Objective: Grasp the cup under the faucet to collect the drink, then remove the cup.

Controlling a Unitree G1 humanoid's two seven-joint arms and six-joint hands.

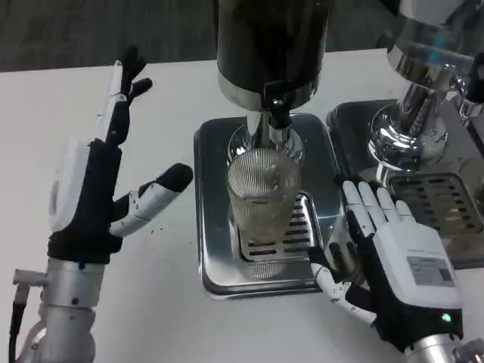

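A clear ribbed cup (262,193) stands upright on the grille of a steel drip tray (214,227), directly below the black faucet (277,102) of a dark drink dispenser (272,45). My left hand (94,181) is raised to the left of the tray, fingers spread wide, palm turned toward the cup, holding nothing. My right hand (389,253) lies flat at the tray's right edge with its fingers stretched forward, apart from the cup. Whether any liquid is in the cup is hard to tell.
A second chrome dispenser (423,98) with its own drip tray (435,204) stands at the right, close beside my right hand. White tabletop (76,98) stretches to the left and in front of the trays.
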